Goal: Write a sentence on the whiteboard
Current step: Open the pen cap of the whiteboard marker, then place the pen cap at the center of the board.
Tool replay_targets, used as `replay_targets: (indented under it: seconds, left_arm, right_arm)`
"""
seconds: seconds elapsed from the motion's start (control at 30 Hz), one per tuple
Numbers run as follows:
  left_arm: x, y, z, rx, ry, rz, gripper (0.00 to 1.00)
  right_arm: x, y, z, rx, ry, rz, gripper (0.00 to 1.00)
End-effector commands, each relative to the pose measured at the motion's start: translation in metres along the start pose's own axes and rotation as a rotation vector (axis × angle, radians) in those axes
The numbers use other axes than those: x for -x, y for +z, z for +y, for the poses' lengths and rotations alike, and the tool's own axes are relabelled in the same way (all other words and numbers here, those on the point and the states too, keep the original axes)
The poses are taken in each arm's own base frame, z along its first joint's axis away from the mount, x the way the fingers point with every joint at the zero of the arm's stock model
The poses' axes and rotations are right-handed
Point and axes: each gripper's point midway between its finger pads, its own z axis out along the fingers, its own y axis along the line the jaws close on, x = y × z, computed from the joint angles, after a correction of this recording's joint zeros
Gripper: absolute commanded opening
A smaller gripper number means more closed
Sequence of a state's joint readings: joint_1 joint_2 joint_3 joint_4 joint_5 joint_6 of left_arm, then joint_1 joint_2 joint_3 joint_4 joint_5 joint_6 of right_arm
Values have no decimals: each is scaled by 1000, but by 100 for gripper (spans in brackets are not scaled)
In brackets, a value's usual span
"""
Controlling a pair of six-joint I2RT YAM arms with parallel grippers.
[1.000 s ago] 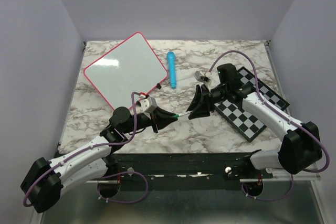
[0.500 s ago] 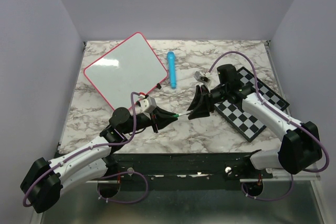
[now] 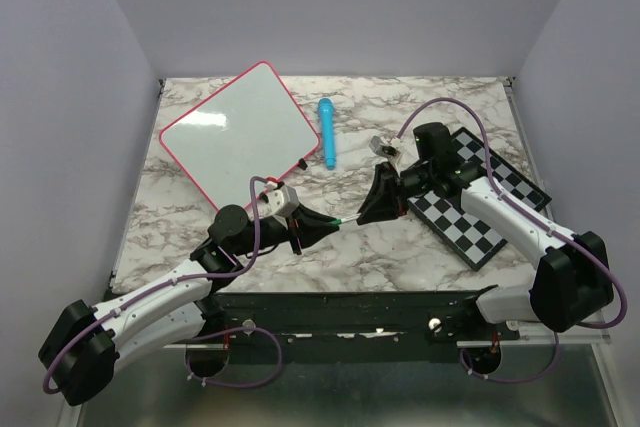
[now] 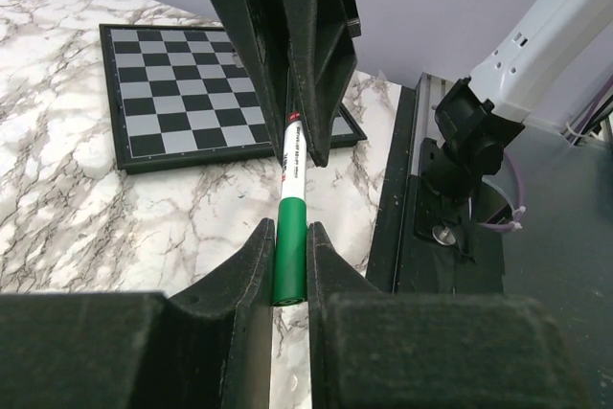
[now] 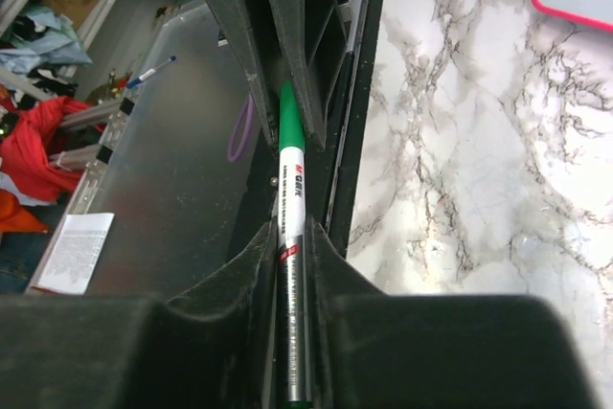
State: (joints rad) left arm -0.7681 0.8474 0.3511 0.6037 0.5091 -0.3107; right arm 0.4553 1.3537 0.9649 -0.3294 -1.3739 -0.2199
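Whiteboard (image 3: 235, 132) blank, well beyond fingers. Marker (image 4: 290, 227) clenched at green cap by left fingers (image 4: 239, 280), at barrel by right fingers (image 5: 254, 270); uncapping and all writing left.

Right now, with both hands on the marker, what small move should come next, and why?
Probably pull the hands apart to uncap the marker: left hand grips its green cap, right hand its barrel, and the whiteboard is blank.
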Motion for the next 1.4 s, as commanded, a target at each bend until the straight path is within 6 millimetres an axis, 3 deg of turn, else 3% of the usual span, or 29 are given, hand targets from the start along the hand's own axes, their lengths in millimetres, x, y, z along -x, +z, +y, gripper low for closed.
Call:
replay_targets:
  seconds: [0.0, 0.03, 0.17, 0.2, 0.27, 0.3, 0.37, 0.4, 0.47, 0.5, 0.63, 0.73, 0.8, 0.9, 0.93, 1.0, 1.03, 1.1, 1.13, 1.2, 1.23, 1.3, 1.37]
  left_arm:
    - [9, 4, 2, 1, 36, -17, 0]
    - [8, 4, 2, 2, 39, -14, 0]
    - [13, 3, 3, 7, 88, 1, 0]
    - [4, 0, 6, 22, 83, 55, 0]
    - [20, -3, 7, 39, 182, 75, 0]
    - [7, -11, 9, 57, 170, 157, 0]
    - [23, -19, 8, 86, 214, 165, 0]
    - [12, -29, 12, 98, 259, 235, 0]
    - [21, -42, 16, 152, 301, 249, 0]
    - [14, -51, 19, 171, 312, 292, 0]
    - [22, -72, 22, 248, 346, 265, 0]
    - [23, -74, 27, 303, 297, 219, 0]
    - [24, -65, 25, 310, 174, 158, 0]
    - [10, -42, 27, 300, -51, 101, 0]
    - [-6, -34, 33, 307, -121, 128, 0]
    - [-15, -17, 33, 283, -247, 82, 0]
    - [-36, -7, 34, 294, -284, 128, 0]
    - [-44, 8, 36, 309, -260, 130, 0]
    - [-62, 15, 44, 362, -258, 169, 0]
    - [-62, 27, 51, 385, -237, 149, 0]
    - [-77, 30, 57, 407, -238, 174, 0]
    - [-79, 37, 61, 411, -225, 146, 0]
    - [-95, 41, 71, 448, -226, 156, 0]
  right_arm:
    - [-2, 3, 4, 21, -9, 3, 17]
    - [-2, 3, 5, 27, -12, 5, 1]
    - [-3, 3, 11, 47, -20, 14, 1]
    - [-3, 3, 10, 40, -54, 19, 1]
    - [-4, 0, 8, 3, -35, 48, 1]
    - [-4, -1, 7, -2, -95, 57, 1]
    - [-3, -4, 13, 4, -104, 66, 1]
    - [-2, -6, 13, 2, -136, 64, 1]
    - [0, -11, 14, -9, -148, 56, 1]
    - [2, -13, 16, -16, -163, 53, 1]
    - [5, -27, 10, -77, -194, 47, 0]
    - [5, -43, -5, -200, -210, 77, 1]
    - [10, -57, -21, -316, -184, 71, 1]
    - [17, -88, -42, -520, -182, 38, 1]
    - [20, -99, -46, -573, -178, 21, 1]
    - [22, -111, -49, -642, -179, -6, 1]
    - [23, -118, -50, -666, -179, -15, 1]
    - [25, -125, -51, -695, -181, -23, 0]
    - [25, -131, -53, -715, -173, -29, 0]
    - [26, -136, -53, -731, -170, -38, 1]
    - [26, -140, -52, -744, -172, -44, 1]
    - [28, -144, -51, -755, -171, -54, 1]
    - [28, -148, -52, -770, -171, -61, 0]
